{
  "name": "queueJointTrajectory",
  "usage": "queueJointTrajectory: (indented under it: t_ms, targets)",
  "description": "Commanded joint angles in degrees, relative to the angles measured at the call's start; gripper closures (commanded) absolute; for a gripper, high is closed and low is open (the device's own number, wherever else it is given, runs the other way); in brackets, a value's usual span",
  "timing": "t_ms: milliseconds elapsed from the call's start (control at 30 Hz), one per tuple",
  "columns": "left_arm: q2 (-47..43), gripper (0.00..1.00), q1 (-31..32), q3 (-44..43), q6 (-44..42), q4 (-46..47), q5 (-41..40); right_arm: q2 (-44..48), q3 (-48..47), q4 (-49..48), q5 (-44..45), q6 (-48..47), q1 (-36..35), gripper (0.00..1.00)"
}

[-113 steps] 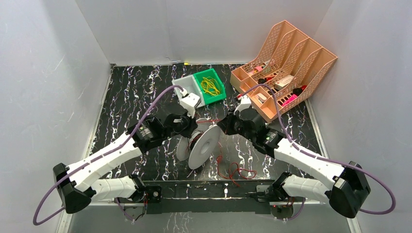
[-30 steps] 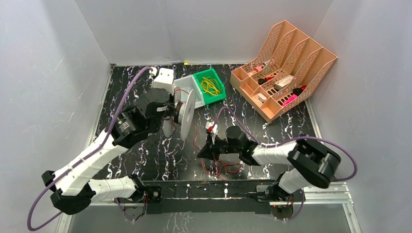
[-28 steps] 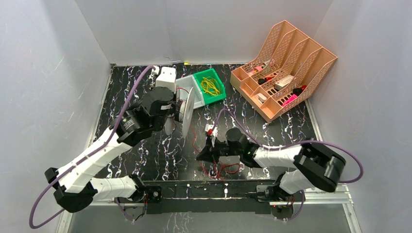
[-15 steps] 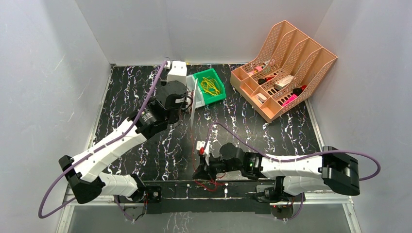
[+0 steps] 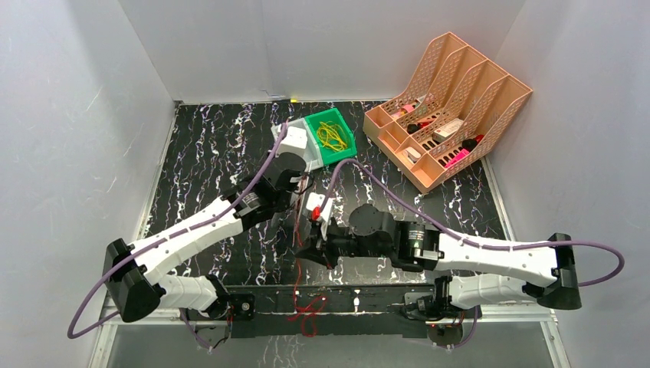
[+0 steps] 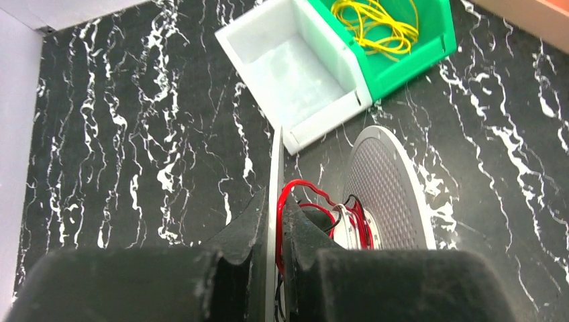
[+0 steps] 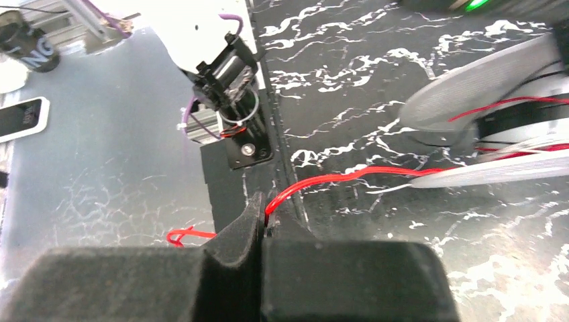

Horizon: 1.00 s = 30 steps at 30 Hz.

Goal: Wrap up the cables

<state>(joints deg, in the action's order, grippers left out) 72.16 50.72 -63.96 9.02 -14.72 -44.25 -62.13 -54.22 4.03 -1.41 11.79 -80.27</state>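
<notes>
Left claw (image 6: 274,204) pinching one flange rim of the white round plastic spool (image 6: 388,194); right claw (image 7: 264,209) pressed together on the thin red wire (image 7: 335,179).

The black, white-veined marble-pattern counter (image 5: 199,153) lies under everything. A peach plastic mesh file rack (image 5: 460,84) sits at the far right with small items in its slots. The green plastic bin (image 6: 416,60) holds a yellow wire tangle (image 6: 376,27) and touches the open white plastic bin (image 6: 295,67) side by side; both sit just beyond the spool. Spool is mid-counter with both flanges upright and a few red turns on the hub between them. Can't tell if it touches the counter. From the hub the red wire runs toward the near edge into the right claw. Past the claw it drops over the black base rail (image 5: 368,300) and ends in a loose tangle.
</notes>
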Motion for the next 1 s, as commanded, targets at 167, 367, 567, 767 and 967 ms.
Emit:
queueJointTrajectory:
  t_ms: [167, 367, 567, 767, 967]
  targets:
    - [-6.34, 1.00, -0.39, 3.76, 0.04, 0.16, 9.75, -5.14, -17.81, 20.60, 16.19, -7.84, 0.56, 1.00]
    - [-11.10, 1.00, -0.41, 2.89, -6.69, -10.82, 26.00, -6.32, -21.02, 24.94, 11.39, -14.11, 19.52, 1.00]
    - [-15.60, 1.00, -0.42, 0.51, -9.92, -16.72, 42.00, -9.26, -14.61, 20.92, 12.40, -11.85, 34.66, 1.00]
    - [-18.06, 1.00, -0.44, -2.64, -8.76, -18.91, 47.53, -9.98, -3.59, 11.77, 4.14, -6.89, 43.58, 1.00]
    - [-19.86, 1.00, -0.36, -8.96, -8.20, -22.16, 52.17, -8.91, 5.84, 3.08, 0.25, -4.14, 45.33, 0.98]
